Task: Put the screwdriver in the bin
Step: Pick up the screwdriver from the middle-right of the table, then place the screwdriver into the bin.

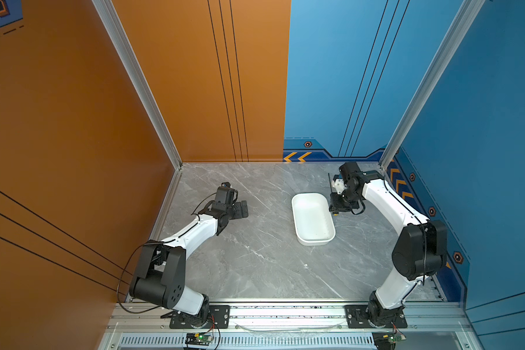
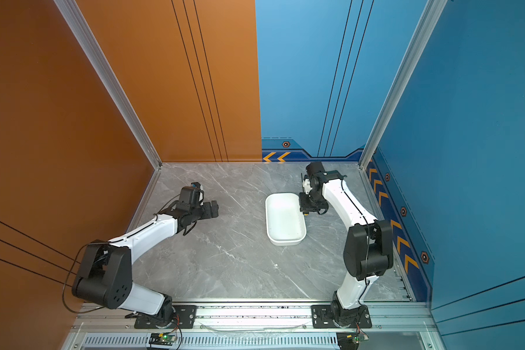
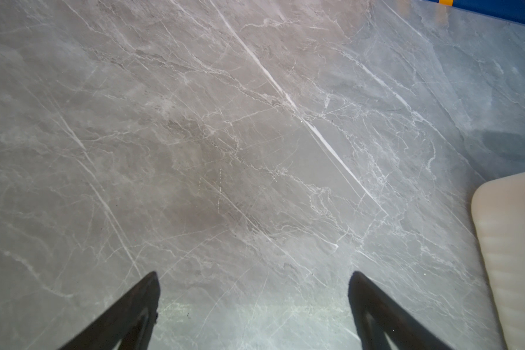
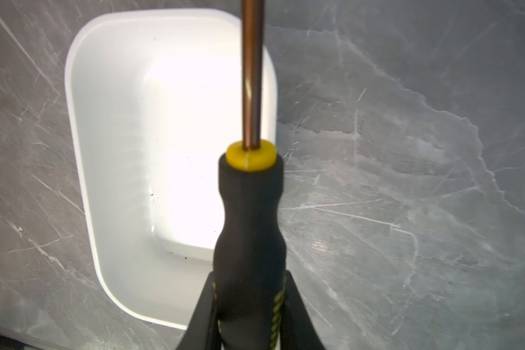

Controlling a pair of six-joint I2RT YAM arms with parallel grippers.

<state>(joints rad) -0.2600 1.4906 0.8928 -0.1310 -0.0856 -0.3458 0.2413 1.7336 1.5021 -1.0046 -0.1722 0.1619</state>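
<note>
In the right wrist view my right gripper (image 4: 248, 272) is shut on the black handle of the screwdriver (image 4: 250, 218). The handle's yellow collar and thin shaft point ahead, over the long edge of the white bin (image 4: 82, 151). In both top views this gripper (image 1: 334, 209) (image 2: 305, 209) hangs at the bin's (image 1: 295, 212) (image 2: 267, 212) far right side, and a yellow bit of the screwdriver (image 1: 335, 213) shows under it. The bin is empty. My left gripper (image 1: 241, 209) (image 3: 255, 274) is open over bare table, well left of the bin.
The grey marble table (image 1: 255, 257) is walled in orange on the left and blue on the right, and the back wall is half orange, half blue. A metal rail (image 1: 285, 312) with both arm bases runs along the front. The bin's corner (image 3: 509, 242) shows in the left wrist view.
</note>
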